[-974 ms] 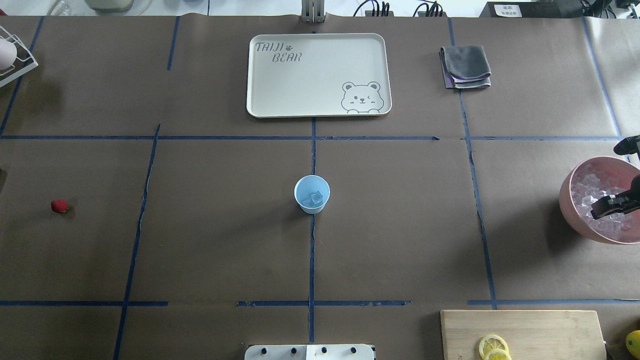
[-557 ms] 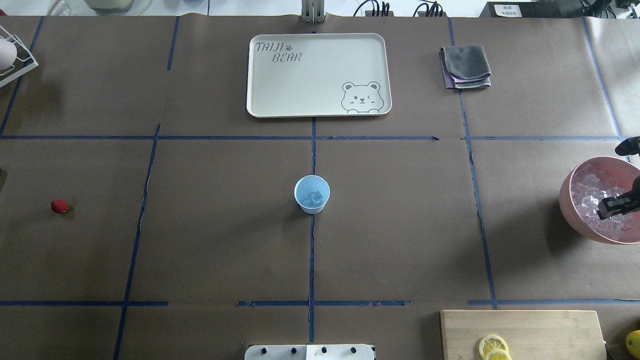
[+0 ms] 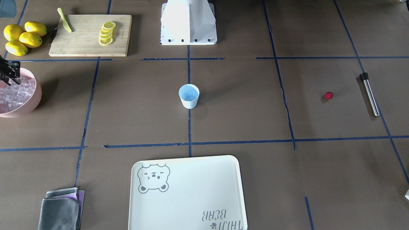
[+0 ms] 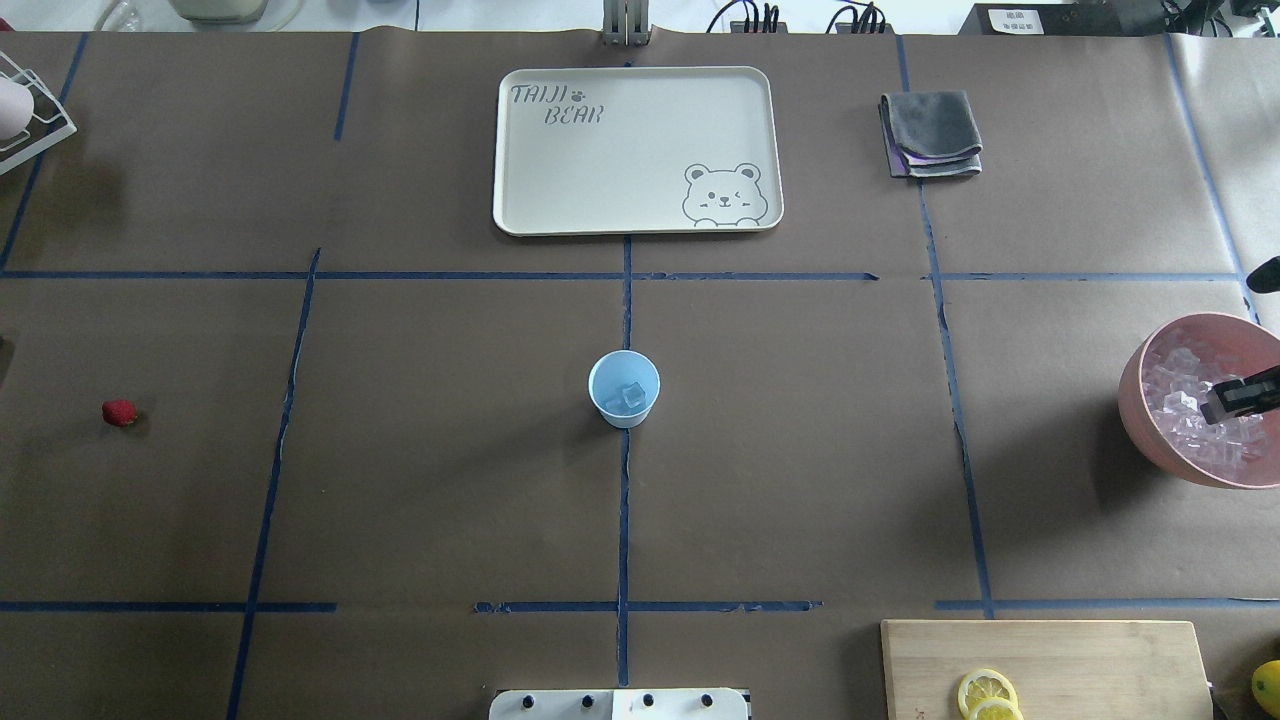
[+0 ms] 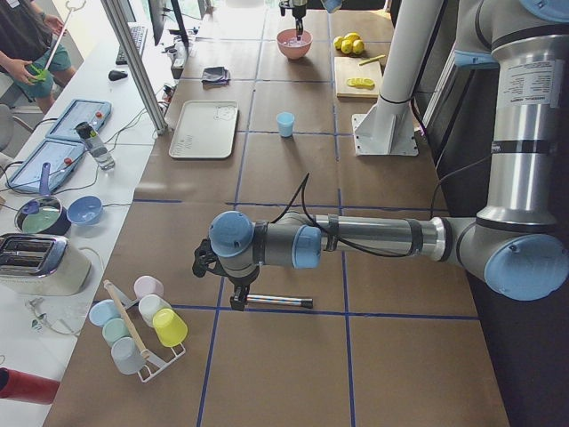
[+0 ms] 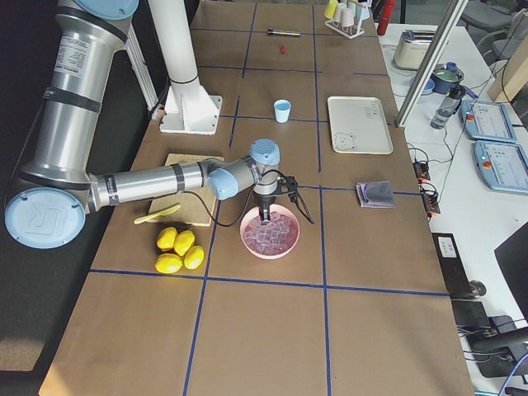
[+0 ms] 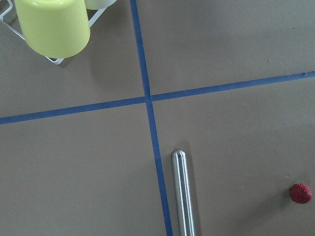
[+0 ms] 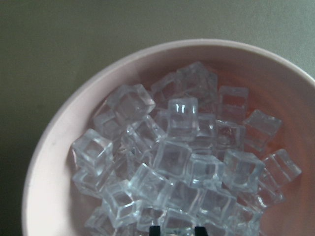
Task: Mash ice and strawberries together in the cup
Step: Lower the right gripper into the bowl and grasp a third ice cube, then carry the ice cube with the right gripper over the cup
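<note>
Pink bowl (image 4: 1135,420) of ice cubes (image 8: 179,118) at the table's right edge: the right gripper (image 4: 1238,399), fingertips slightly apart among the cubes, sits slightly higher than a second ago; whether it grips a cube cannot be told. The blue cup (image 4: 624,388), ice inside, stands unmoved at centre, the strawberry (image 4: 119,412) far left. The left gripper (image 5: 238,298) hovers over a steel rod (image 7: 183,196), its opening unreadable.

cup (image 4: 624,388): pale-blue, upright, central | ice (image 4: 630,397): cubes inside cup | strawberry (image 4: 118,412): red, lying well apart
</note>
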{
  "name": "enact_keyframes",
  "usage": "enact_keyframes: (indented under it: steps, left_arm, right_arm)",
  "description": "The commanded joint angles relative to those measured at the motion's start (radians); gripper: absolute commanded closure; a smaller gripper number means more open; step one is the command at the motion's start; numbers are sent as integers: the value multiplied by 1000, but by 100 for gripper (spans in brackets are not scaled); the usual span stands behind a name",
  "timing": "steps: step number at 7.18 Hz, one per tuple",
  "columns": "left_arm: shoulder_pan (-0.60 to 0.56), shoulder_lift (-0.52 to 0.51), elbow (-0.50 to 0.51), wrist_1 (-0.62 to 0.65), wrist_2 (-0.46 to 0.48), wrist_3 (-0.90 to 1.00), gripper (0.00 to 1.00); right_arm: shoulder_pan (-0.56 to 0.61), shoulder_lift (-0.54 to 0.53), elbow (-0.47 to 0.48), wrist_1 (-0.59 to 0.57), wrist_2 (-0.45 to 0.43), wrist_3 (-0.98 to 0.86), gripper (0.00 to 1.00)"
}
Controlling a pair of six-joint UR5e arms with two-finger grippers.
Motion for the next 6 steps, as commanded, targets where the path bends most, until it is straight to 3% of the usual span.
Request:
enact_keyframes:
  steps: [1,2,4,5,6]
  left_arm:
    - [0,0,5,0,-3,0,0]
    - [0,0,9,-2,-3,2,0]
    - [0,0,9,-2,-3,2,0]
    - [0,0,11,-2,-2,2,0]
    - [2,0,13,-2,0,0,0]
  right_arm:
    - [29,91,127,-137,6,15,99]
    - [25,201,138,-228,51,39,99]
    - [-132,466,97,-350,35,207,98]
    - [-228,629,39,-378,-7,371,98]
    - [-344,749,-6,-398,-107,526,98]
